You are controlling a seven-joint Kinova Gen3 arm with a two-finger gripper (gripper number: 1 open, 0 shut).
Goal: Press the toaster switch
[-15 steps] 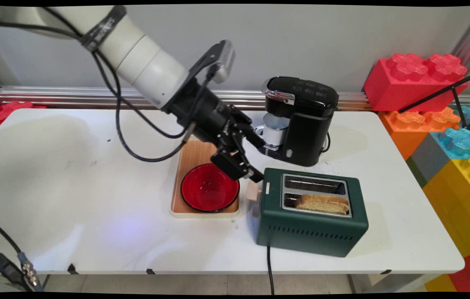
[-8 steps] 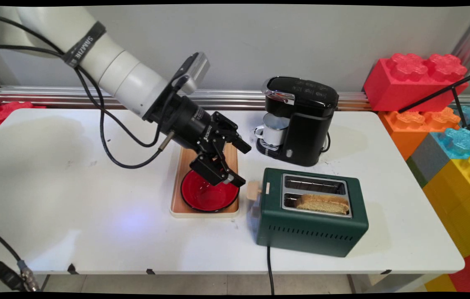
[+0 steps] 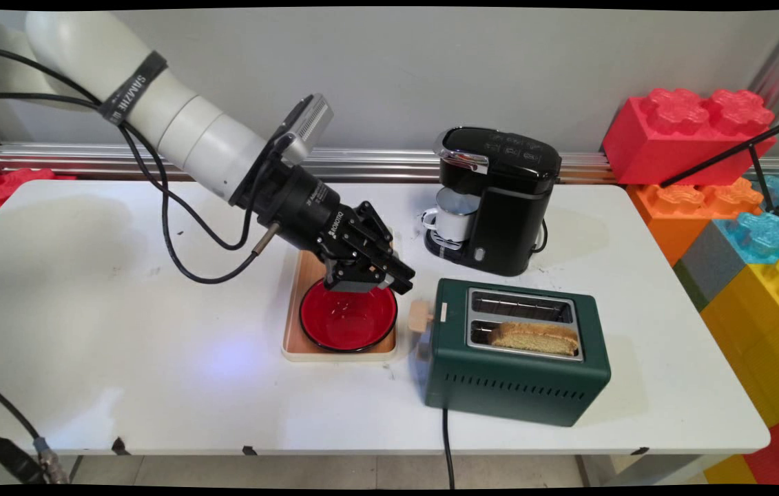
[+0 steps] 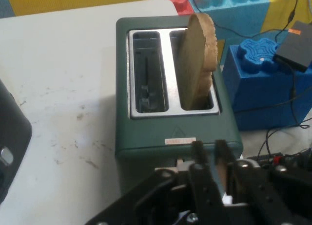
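Toaster (image 3: 516,355), dark green, sits on the white table (image 3: 120,358) right of centre, and in the hand view (image 4: 175,88) we look along it from its lever end. A slice of toast (image 3: 534,337) stands in its nearer slot, sticking up above the top (image 4: 197,59); the other slot looks empty to us. The gripper (image 3: 389,279) hangs tilted over the far rim of the red bowl (image 3: 348,320), near the toaster's pale lever knob (image 3: 419,317) but apart from it. Fingers are pinched close, a thin gap between them (image 4: 197,154), holding nothing that we can see. The bowl rests in a wooden tray (image 3: 306,344) just left of the toaster. Behind the toaster stands a black coffee maker (image 3: 499,200) with a white mug (image 3: 451,217) under its spout. Big coloured toy blocks (image 3: 692,131) pile up at the table's right end.
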